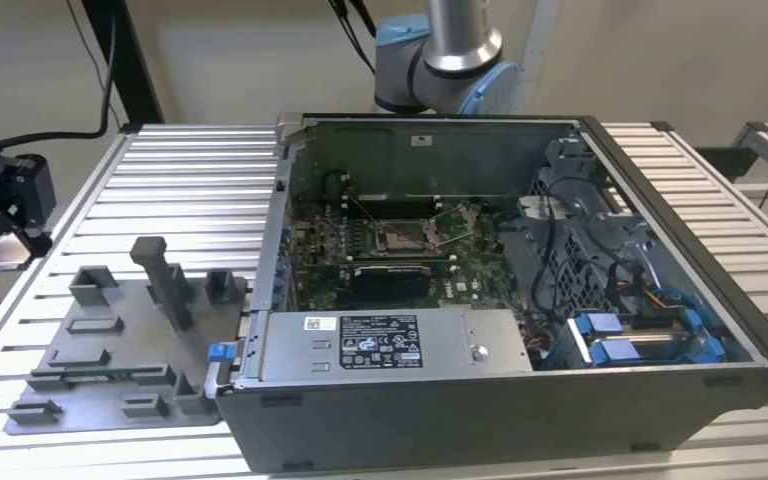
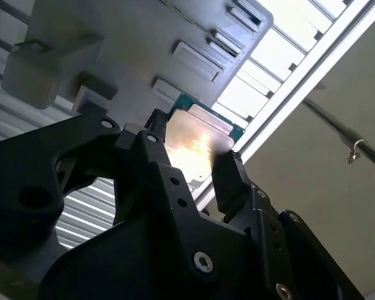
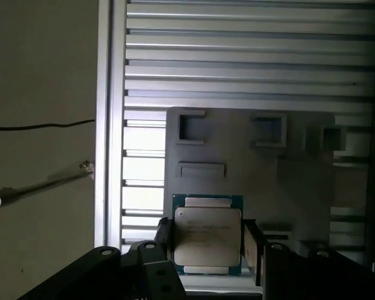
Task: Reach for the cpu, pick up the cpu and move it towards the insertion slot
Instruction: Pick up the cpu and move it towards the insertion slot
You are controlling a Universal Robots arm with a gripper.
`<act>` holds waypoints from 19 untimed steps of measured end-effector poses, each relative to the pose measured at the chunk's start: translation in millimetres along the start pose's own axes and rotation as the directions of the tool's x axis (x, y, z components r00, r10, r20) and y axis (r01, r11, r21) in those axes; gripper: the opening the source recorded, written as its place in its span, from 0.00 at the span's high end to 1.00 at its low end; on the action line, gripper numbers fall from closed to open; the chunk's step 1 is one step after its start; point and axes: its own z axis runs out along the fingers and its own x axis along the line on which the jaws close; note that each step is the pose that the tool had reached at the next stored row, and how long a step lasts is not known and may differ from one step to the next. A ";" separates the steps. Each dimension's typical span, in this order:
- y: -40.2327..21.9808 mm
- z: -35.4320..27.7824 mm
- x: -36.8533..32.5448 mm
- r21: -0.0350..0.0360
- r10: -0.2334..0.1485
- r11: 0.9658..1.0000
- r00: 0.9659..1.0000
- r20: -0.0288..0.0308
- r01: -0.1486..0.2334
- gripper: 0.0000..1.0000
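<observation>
The cpu (image 3: 207, 240), a flat square chip with a pale silver top and a green rim, sits between my gripper's (image 3: 209, 236) two black fingers (image 3: 164, 239), which press on its opposite edges. In the second wrist view the cpu (image 2: 197, 147) glares with reflected light in the same grip of the gripper (image 2: 189, 159). It hangs in the air above the grey fixture plate (image 3: 237, 156). In the exterior view the gripper (image 1: 4, 245) is at the far left, beside the table's edge. The insertion slot (image 1: 404, 238), with its shiny metal frame, lies on the green motherboard inside the open computer case (image 1: 518, 400), near the exterior view's middle.
The grey fixture plate (image 1: 117, 350) with upright blocks lies on the ribbed metal table (image 1: 184, 190) left of the case. The case walls, a power supply box (image 1: 384, 345) and blue-clipped cables (image 1: 624, 335) surround the motherboard. The arm's base (image 1: 444, 60) stands behind the case.
</observation>
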 end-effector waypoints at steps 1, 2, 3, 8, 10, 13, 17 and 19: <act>0.1 -1.6 0.0 0.000 0.000 1.000 1.000 0.000 0.000 1.00; 0.1 -3.1 0.0 0.000 0.000 1.000 1.000 0.000 0.000 1.00; 0.2 -4.6 0.0 0.000 0.000 1.000 1.000 0.000 0.000 1.00; 0.4 -10.5 0.0 0.000 0.000 1.000 1.000 0.000 0.000 1.00; 0.5 -12.9 0.0 0.000 0.000 1.000 1.000 0.000 0.000 1.00; 0.6 -15.9 0.0 0.000 0.000 1.000 1.000 0.000 0.000 1.00; 0.7 -19.5 0.0 0.000 0.000 1.000 1.000 0.000 0.000 1.00; 0.8 -20.8 0.0 0.000 0.000 1.000 1.000 0.000 0.000 1.00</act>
